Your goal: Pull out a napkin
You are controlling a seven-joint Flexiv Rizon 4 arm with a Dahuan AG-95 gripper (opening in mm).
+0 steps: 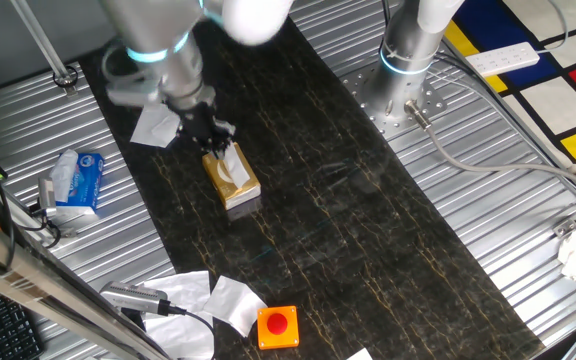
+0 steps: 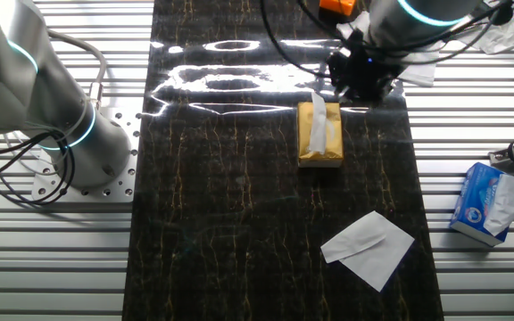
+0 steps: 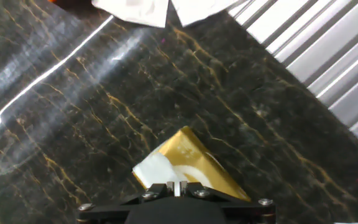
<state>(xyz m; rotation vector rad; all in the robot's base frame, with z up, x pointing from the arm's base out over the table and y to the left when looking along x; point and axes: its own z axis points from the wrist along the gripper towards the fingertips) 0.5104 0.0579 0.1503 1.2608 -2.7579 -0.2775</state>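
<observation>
The tan-gold tissue box (image 1: 236,187) lies on the dark marble mat; it also shows in the other fixed view (image 2: 321,153) and the hand view (image 3: 199,157). The white napkin (image 2: 317,125) sticks out of the box slot as a creased strip lying along the box top, and shows as a tuft (image 1: 225,152) under the fingers and just ahead of them in the hand view (image 3: 156,169). My gripper (image 1: 218,140) hangs over the box's end (image 2: 339,89), its jaws closed together (image 3: 178,185), empty, above the napkin's end.
A blue-and-white tissue packet (image 1: 76,180) lies on the ribbed metal beside the mat (image 2: 484,201). Loose white sheets lie on the mat (image 1: 156,125) (image 1: 223,297) (image 2: 367,245) (image 3: 135,9). An orange button box (image 1: 278,325) stands at the mat's edge. A second arm's base (image 1: 408,60) stands nearby.
</observation>
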